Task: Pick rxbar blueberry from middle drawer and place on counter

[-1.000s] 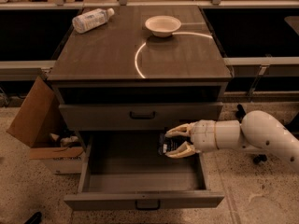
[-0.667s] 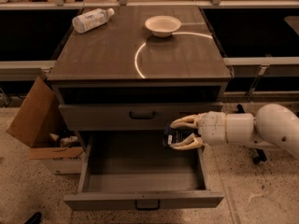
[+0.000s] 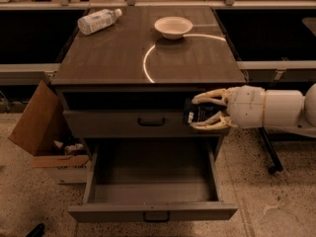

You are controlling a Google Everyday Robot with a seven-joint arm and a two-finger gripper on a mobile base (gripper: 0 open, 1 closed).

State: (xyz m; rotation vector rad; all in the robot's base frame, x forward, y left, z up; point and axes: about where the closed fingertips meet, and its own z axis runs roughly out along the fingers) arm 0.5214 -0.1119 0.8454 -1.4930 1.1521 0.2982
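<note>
My gripper (image 3: 200, 112) reaches in from the right and is shut on the rxbar blueberry (image 3: 196, 113), a small dark bar with pale lettering. It holds the bar in front of the upper drawer front, above the right side of the open middle drawer (image 3: 153, 184) and just below the counter (image 3: 113, 58) edge. The drawer tray looks bare.
A clear plastic bottle (image 3: 98, 20) lies at the counter's back left and a pale bowl (image 3: 173, 26) stands at the back middle. An open cardboard box (image 3: 42, 127) sits on the floor to the left. The upper drawer (image 3: 138, 122) is shut.
The gripper has risen with the bar from inside the open drawer to the height of the upper drawer front, moving slightly right.
</note>
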